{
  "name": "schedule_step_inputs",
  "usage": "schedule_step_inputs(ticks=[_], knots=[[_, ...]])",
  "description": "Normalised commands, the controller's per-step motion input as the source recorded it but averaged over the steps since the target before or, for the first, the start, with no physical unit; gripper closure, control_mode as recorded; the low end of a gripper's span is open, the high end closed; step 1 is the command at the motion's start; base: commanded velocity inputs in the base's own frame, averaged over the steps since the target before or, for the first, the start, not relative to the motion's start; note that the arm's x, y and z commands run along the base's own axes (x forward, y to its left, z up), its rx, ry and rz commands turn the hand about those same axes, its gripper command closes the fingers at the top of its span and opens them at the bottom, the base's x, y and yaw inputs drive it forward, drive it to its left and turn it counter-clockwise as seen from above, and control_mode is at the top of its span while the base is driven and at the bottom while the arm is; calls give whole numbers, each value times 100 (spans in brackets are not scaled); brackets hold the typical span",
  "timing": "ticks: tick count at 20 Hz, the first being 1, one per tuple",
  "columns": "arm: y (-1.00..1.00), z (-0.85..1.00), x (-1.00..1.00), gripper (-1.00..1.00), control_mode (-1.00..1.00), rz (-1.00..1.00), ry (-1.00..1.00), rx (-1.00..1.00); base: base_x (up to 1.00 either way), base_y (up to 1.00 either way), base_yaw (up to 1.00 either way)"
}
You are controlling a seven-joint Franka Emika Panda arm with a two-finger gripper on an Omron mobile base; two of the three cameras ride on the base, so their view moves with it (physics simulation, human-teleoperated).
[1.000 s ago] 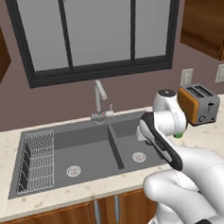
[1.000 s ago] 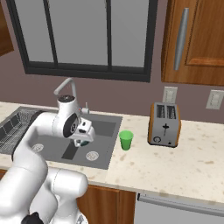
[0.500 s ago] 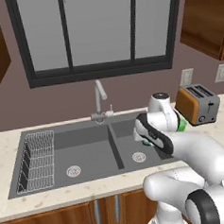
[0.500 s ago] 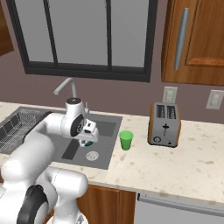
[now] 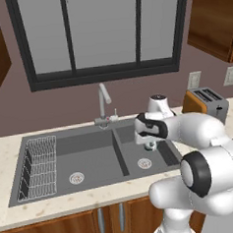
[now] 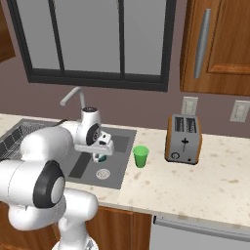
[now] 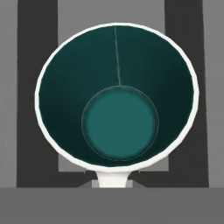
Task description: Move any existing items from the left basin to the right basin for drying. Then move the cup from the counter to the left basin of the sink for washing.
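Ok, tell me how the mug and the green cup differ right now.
The mug is white with a dark teal inside; the green cup is bright green all over. The mug hangs in the tool over the right basin; the green cup stands on the counter. Both are upright.

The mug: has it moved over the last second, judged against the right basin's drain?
Yes. The mug has shifted sideways over the right basin, ending more nearly above its drain.

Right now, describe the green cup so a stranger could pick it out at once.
Start at the dark two-basin sink set in the pale counter under the window. Just off the sink's right edge, between it and the toaster, stands the green cup, upright on the stone. It is plain bright green with no handle, unlike the white mug with the teal inside, which the gripper holds over the right basin.
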Motion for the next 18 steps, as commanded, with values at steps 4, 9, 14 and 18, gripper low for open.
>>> schedule_step_inputs(ticks=[4,9,14,18], knots=[[0,-28,27,100,-100,0,4,0,0,0,0],[0,-30,21,100,-100,0,2,0,0,0,0],[0,-30,11,100,-100,0,0,0,0,0,0],[0,-25,9,100,-100,0,0,0,0,0,0]])
